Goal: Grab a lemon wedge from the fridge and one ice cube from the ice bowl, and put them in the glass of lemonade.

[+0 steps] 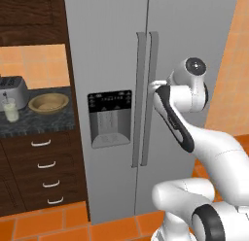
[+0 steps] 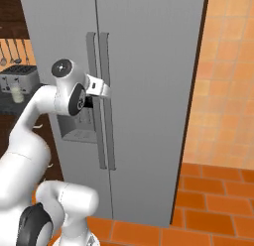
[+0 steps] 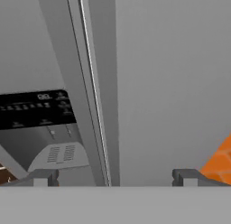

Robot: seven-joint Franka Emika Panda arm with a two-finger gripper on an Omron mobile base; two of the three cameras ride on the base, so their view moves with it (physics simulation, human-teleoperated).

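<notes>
Fridge [image 1: 194, 36] doors are both shut, so the lemon wedge is presumably still inside and cannot be seen. The tool [image 3: 115, 175] is spread fully wide and holds nothing; in the hand view its two dark tips straddle the right-hand door handle [image 1: 151, 89], close to the seam between the doors. From the left base view the hand sits just at that handle, roughly level with the top of the black dispenser panel [image 1: 110, 117].

Off to the side, on the dark desk [image 1: 44, 119], stand the ice bowl [image 1: 48, 103], the glass of lemonade [image 1: 10, 109] and a toaster [image 1: 13, 90] behind it.

As a judgement: the door is heavy and stiff, with a seal to break, so the long rigid handle bar is the place to grip, squarely around its middle, then pull in an arc. The wedge will be tiny, soft and slick, wanting a gentle pinch. An ice cube will be hard and slippery.
</notes>
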